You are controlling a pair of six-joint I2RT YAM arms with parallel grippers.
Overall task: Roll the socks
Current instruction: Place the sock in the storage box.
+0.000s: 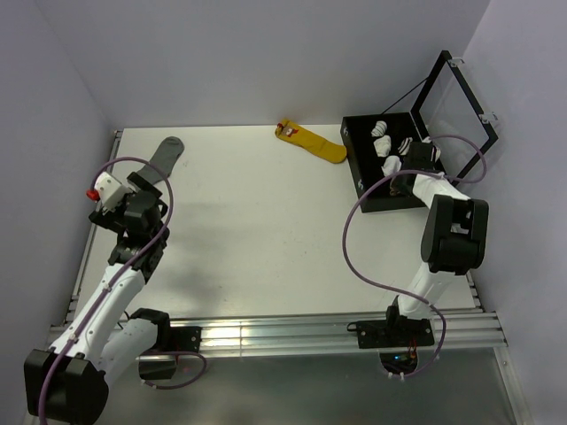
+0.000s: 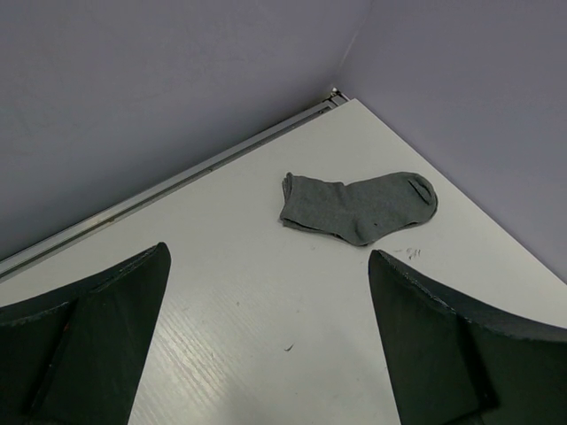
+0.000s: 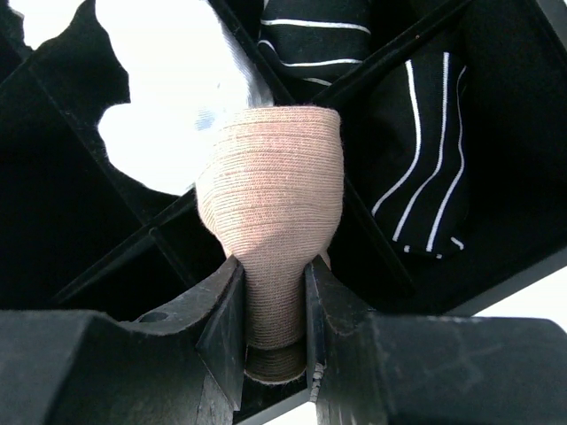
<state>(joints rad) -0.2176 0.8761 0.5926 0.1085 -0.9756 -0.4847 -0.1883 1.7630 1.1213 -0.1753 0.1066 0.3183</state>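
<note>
At two o'clock, over the black box (image 1: 361, 164), right fingers (image 3: 226, 319) are pinching the tan sock (image 3: 270, 195); left fingers (image 2: 106, 336) are hanging spread.

Rolled tan sock (image 3: 270, 199) pinched between fingers (image 3: 221, 326), black divided box (image 3: 496, 270) below, striped black socks (image 3: 416, 168) in neighbouring compartments

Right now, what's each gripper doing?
Left gripper: open, empty.
Right gripper: closed on the rolled tan sock.

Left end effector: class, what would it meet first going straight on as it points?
Can't tell what comes first ahead of the open left end effector; depth is unclear.
</note>
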